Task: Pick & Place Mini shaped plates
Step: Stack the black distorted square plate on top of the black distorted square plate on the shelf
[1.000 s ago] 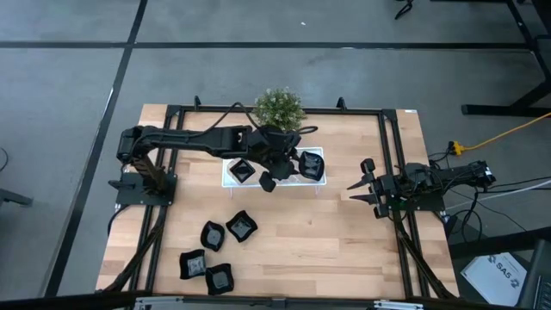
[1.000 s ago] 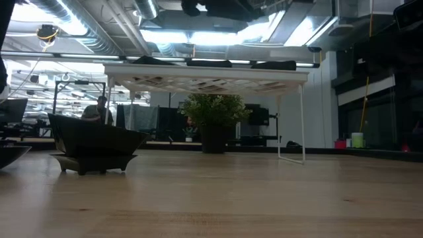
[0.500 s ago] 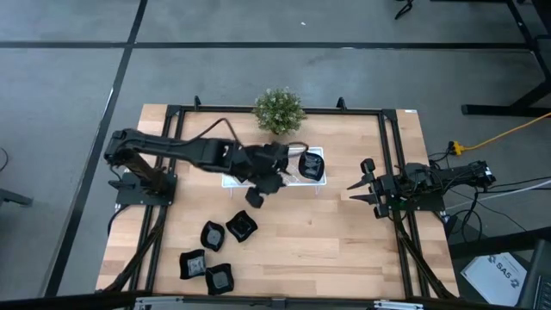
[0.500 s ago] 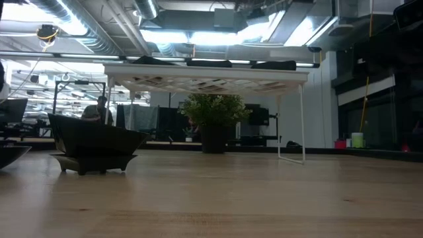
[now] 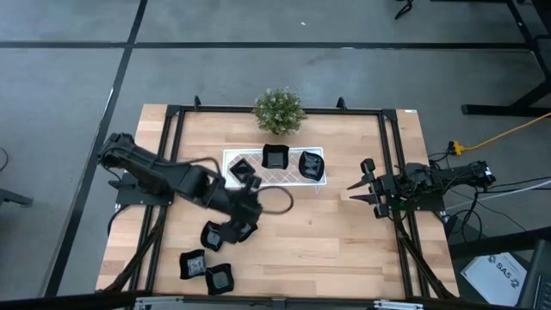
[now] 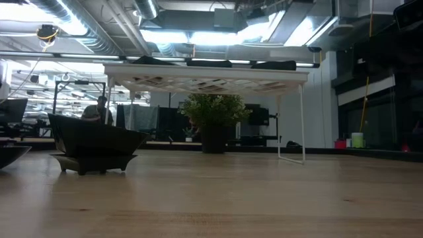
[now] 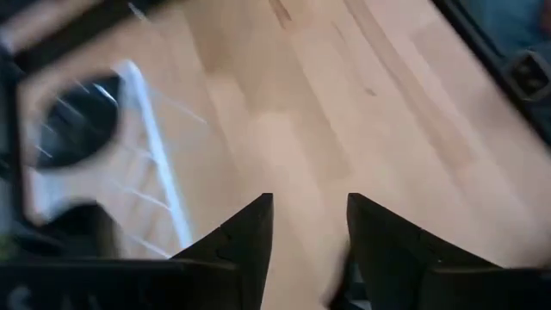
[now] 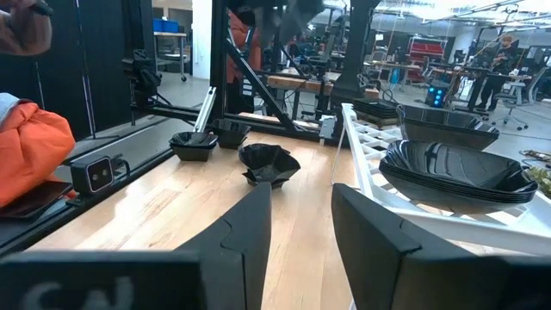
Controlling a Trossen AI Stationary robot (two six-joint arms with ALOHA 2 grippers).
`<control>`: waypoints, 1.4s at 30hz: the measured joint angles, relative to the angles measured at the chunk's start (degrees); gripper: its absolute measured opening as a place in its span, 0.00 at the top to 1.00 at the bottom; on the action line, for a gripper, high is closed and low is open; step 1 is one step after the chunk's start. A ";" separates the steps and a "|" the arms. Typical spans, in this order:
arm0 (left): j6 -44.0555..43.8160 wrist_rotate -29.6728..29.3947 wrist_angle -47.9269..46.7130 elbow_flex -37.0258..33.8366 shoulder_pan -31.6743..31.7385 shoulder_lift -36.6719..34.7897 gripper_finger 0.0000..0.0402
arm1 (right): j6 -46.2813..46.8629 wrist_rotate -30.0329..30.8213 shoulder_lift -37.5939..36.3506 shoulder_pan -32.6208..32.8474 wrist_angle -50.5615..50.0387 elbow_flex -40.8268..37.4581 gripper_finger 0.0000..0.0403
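Left gripper (image 5: pixel 244 213), fingers spread and empty, is hovering over small glossy black shaped plates (image 5: pixel 213 235) clustered on the wooden table (image 5: pixel 344 241); descending off-centre risks nudging neighbours; right gripper (image 5: pixel 357 190), part-open, is idling right.

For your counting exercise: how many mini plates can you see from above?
7: three on the white tray at; four on the table at. The arm may hide others.

You get overhead view straight down on table (image 5: pixel 344 232); low view level across it; both share tray (image 5: pixel 232 160), plant (image 5: pixel 278 110).
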 joint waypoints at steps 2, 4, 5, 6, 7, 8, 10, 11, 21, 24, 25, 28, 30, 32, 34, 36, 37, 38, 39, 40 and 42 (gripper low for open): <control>-5.13 -0.01 -2.31 0.00 -2.01 0.00 0.64 | 0.00 0.00 0.00 0.00 0.00 0.00 0.69; -9.66 0.12 -4.76 0.00 -3.98 0.00 0.64 | -0.01 0.00 0.00 0.01 0.00 0.00 0.69; -11.61 0.14 -5.77 0.00 -4.98 0.02 0.64 | -0.01 0.00 0.00 0.02 0.00 0.00 0.69; -13.34 0.14 -6.64 0.00 -5.96 0.02 0.64 | 0.00 0.00 0.00 0.00 0.00 0.00 0.69; -14.93 0.18 -7.45 0.00 -6.91 0.02 0.64 | 0.00 0.00 0.00 0.00 0.00 0.00 0.69; -16.43 0.24 -8.19 0.00 -7.82 0.02 0.64 | 0.00 0.00 -0.02 0.00 0.00 0.00 0.69; -19.71 0.40 -9.00 0.00 -9.46 0.02 0.64 | -0.02 0.00 -0.02 0.01 0.00 0.00 0.69; -21.46 0.40 -9.06 0.00 -10.20 0.02 0.64 | 0.00 -0.01 -0.02 0.02 0.00 0.00 0.69; -26.73 -6.03 -9.36 -2.46 -14.93 0.09 0.64 | 0.00 0.00 -0.01 0.02 0.00 0.00 0.69; -28.03 -5.00 -9.36 -5.58 -15.00 0.09 0.64 | 0.00 0.00 -0.02 0.01 0.00 0.00 0.69; -28.88 -4.79 -9.18 -6.75 -15.00 0.09 0.64 | 0.00 0.00 0.00 0.02 0.00 0.00 0.69; -30.79 -4.54 -8.25 -10.33 -15.10 0.15 0.64 | 0.00 0.00 0.00 0.01 0.00 0.00 0.69; -31.28 -4.58 -6.66 -12.67 -15.48 0.15 0.64 | -0.01 0.00 -0.01 0.01 0.00 0.00 0.69; -30.43 -4.57 -4.33 -15.02 -15.92 0.15 0.64 | 0.00 0.00 0.00 0.01 -0.01 0.00 0.69; -28.51 -4.53 -1.38 -17.39 -16.21 0.15 0.64 | 0.00 -0.01 -0.01 0.01 -0.01 0.00 0.69; -26.42 -4.52 0.60 -19.49 -16.25 0.17 0.64 | -0.02 0.00 0.00 0.00 0.00 0.00 0.69; -25.83 -4.54 1.51 -20.49 -16.20 0.17 0.64 | -0.01 -0.01 0.00 0.02 0.00 0.00 0.69; -25.26 -4.54 2.21 -21.36 -16.16 0.17 0.64 | 0.00 -0.02 0.00 0.00 0.00 0.00 0.69; -24.88 -4.56 2.58 -22.10 -16.16 0.17 0.64 | 0.00 0.00 0.00 0.01 0.00 0.00 0.69; -24.39 -4.58 3.16 -22.84 -16.16 0.17 0.64 | -0.01 0.00 -0.01 0.00 0.00 0.00 0.69; -23.23 -4.55 5.18 -24.46 -16.16 0.17 0.64 | 0.00 0.00 0.00 0.02 0.00 0.00 0.69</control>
